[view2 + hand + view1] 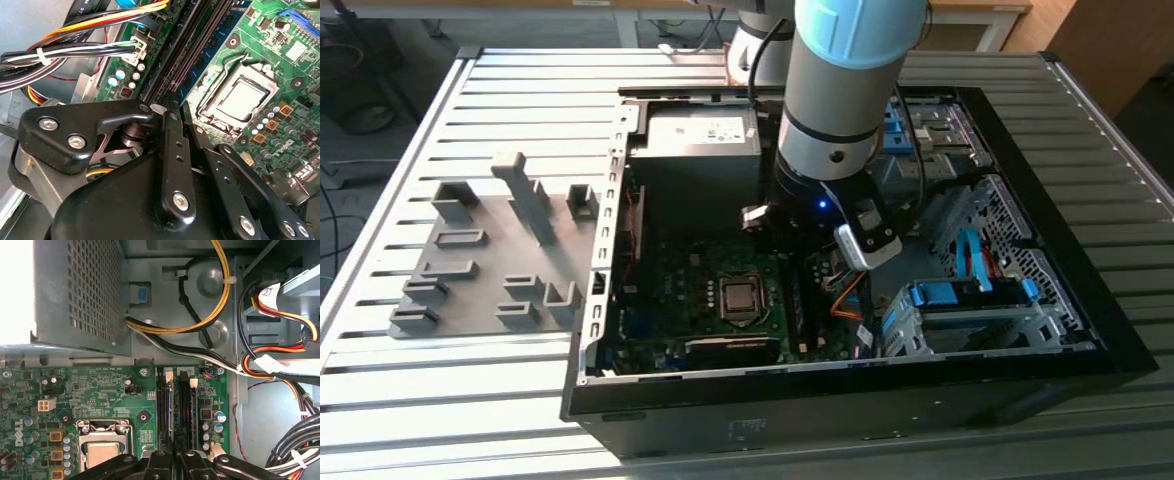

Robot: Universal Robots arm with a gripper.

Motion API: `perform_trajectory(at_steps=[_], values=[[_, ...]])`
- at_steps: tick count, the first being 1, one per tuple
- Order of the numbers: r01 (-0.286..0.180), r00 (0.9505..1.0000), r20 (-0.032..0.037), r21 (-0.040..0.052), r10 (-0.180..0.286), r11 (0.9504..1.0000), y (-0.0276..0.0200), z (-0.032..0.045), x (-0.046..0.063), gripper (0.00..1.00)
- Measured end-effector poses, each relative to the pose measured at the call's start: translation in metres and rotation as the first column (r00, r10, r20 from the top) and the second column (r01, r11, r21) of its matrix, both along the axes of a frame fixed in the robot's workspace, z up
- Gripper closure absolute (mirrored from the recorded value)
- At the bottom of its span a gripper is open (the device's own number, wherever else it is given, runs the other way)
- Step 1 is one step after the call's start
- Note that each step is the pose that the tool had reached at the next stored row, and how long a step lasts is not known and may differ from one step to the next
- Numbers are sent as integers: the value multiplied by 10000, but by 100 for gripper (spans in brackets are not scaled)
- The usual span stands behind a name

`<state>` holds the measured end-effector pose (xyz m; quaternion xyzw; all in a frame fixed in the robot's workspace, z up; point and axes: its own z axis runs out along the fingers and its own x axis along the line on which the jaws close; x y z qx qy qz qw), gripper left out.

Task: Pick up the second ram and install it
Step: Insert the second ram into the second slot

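- The ram (172, 410) stands on edge among the memory slots of the board (100, 385), inside the open case (854, 385), and runs straight out from under the tool (174, 457).
- In both wrist views the tool (174, 107) has its fingers drawn close together. They seem to pinch the ram's top edge, with no real gap between them.
- I'd judge the ram light, thin and stiff, but easy to crack if it is twisted or pushed askew. The chips and the contact edge look delicate.
- The long top edge near the middle looks the best hold, flat sides between the pads, so the force goes straight down.
- Things crowd in close. A neighbouring slot lies just beside the ram, and small capacitors (217, 420) stand near it on the other side.
- The processor socket (245, 97) is near, and cables (215, 305) loop past the slots' far end by the mesh box (75, 290).
- The grey holder (494, 260) sits on the desk (454, 400), right beside the case.
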<state>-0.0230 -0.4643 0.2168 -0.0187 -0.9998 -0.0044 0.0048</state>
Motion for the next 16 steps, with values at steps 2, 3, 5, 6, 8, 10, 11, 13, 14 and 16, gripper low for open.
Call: perform_trajectory(at_steps=[2, 3, 5, 6, 8, 10, 11, 13, 14, 16], values=[[0, 10000, 1, 2, 0, 10000, 0, -1, 0, 86], [0, 10000, 1, 2, 0, 10000, 0, -1, 0, 86], [0, 10000, 3, 7, 0, 10000, 1, 21, 0, 86], [-1, 10000, 2, 4, 1, 10000, 1, 42, 0, 86], [-4, 10000, 2, 3, 4, 10000, -2, 71, 0, 86], [-11, 10000, 2, 6, 11, 10000, -7, 72, 0, 86], [-11, 10000, 2, 6, 11, 10000, -7, 72, 0, 86], [-14, 10000, 2, 5, 14, 10000, -8, 72, 0, 86], [-24, 10000, 1, 4, 24, 10000, -9, 73, 0, 86], [-109, 9999, 1, 4, 109, 9999, -16, 72, 0, 86]])
